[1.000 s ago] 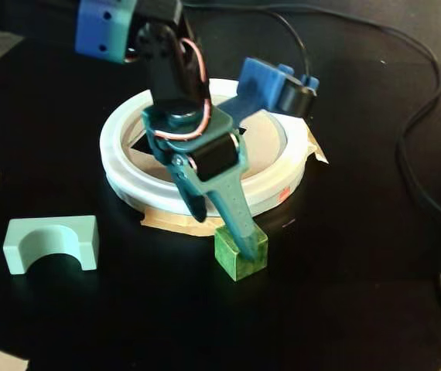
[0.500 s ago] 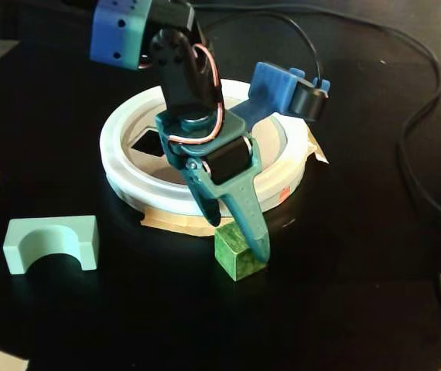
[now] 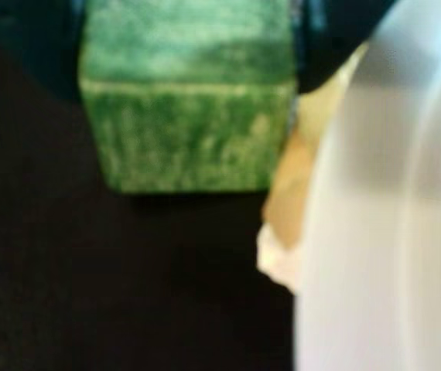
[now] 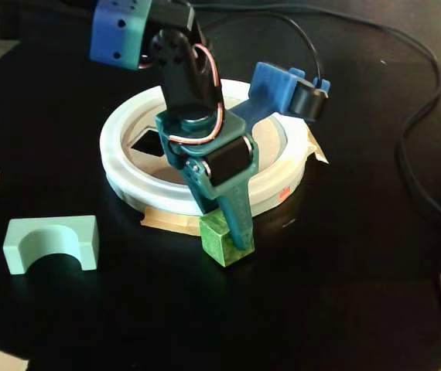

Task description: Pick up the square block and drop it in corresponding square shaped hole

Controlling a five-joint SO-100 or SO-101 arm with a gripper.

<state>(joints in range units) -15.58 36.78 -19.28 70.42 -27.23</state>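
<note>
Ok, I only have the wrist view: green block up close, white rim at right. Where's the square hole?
Observer: In the fixed view, the square shaped hole is in the disc's left part, up and left of the square block.
Operator: Is the block gripped?
Observer: The gripper has a finger on either side of it, just outside the white rim.
Operator: Anything else nearby?
Observer: A pale arch block lies far left, well apart.
</note>
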